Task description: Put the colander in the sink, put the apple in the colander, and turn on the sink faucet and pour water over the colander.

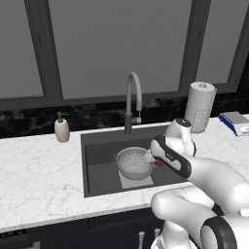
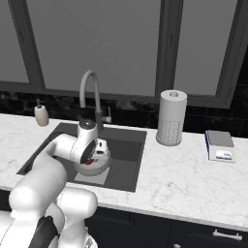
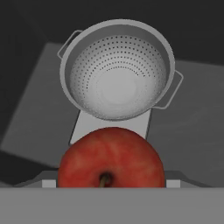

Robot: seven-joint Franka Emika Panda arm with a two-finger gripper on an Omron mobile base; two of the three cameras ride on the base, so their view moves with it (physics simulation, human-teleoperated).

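**Q:** Where is the colander, and what surrounds it?

**A:** The colander sits upright inside the sink, a dark grey rectangular basin set into white marble. It rests on the pale grey square at the basin's bottom. From my hand view I look down into its bowl: silvery, perforated all round, with a small handle on each side, and nothing inside it. The sink faucet arches up behind the basin, its spout curving forward over the back edge. I see no water running from it.

**Q:** And the apple? What is your gripper doing?

**A:** The apple is red and round, stem end turned toward my camera. It sits close in front of the lens, at the bottom of my hand view, and the colander lies beyond it, so the apple is raised over the basin, near the colander's rim and not inside the bowl. In the left base view it is a small red spot at the end of my arm, just beside the colander's right edge. My gripper is lowered over the sink there. I appear to be carrying the apple, and my fingertips show on both sides of it, closed snugly around it.

**Q:** Anything else on the counter?

**A:** A beige soap dispenser stands left of the basin, and a paper towel roll stands to its right.
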